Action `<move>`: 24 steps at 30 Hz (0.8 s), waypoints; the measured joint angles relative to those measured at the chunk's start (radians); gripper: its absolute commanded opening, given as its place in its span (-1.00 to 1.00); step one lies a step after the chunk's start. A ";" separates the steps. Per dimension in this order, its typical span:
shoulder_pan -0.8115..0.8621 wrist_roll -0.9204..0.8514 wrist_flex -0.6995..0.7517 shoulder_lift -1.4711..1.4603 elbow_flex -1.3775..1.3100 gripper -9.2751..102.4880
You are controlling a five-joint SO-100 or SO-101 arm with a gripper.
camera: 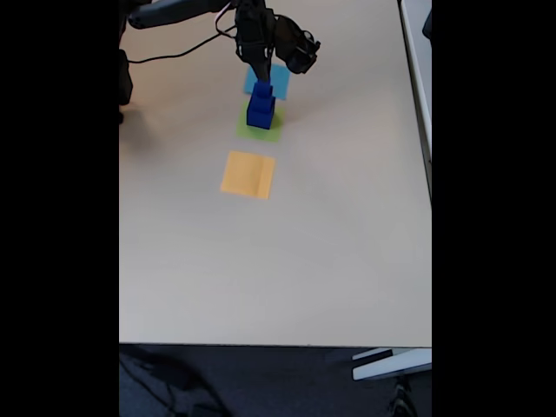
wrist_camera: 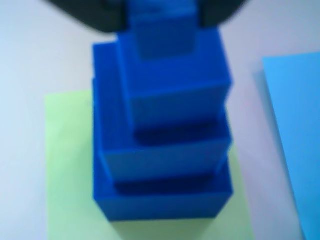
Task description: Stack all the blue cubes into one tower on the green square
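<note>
The blue cubes (wrist_camera: 165,150) stood in one tower on the green square (wrist_camera: 70,170). In the wrist view I could count four of them. The biggest was at the bottom, then a smaller one, then a smaller one again, and a little one at the very top (wrist_camera: 162,35). Each cube sat a bit toward the back of the one under it, so the front looked like steps. The tower's long side went straight up from the table, and it did not seem to lean.

In the fixed view the tower (camera: 260,106) was at the far end of the table (camera: 330,243). The light-blue patch (camera: 280,80) lay just behind it and the orange patch (camera: 248,174) lay nearer the camera, apart from it.

The gripper (camera: 261,76) was right over the top of the tower. Its dark parts sat on both sides of the little cube in the wrist view, and it was still holding that cube.

I think the job was at its last step, setting down the top cube. The next move would need care: open gently, then lift straight up so nothing gets knocked over
</note>
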 measured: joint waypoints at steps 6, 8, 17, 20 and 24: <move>0.000 -0.011 0.000 0.000 0.000 -0.79; 0.000 -0.014 0.000 0.000 0.000 -0.79; -0.018 -0.035 -0.002 -0.009 0.005 -0.79; -0.018 -0.037 -0.002 -0.009 0.006 -0.79; -0.017 -0.040 -0.002 -0.009 0.006 -0.79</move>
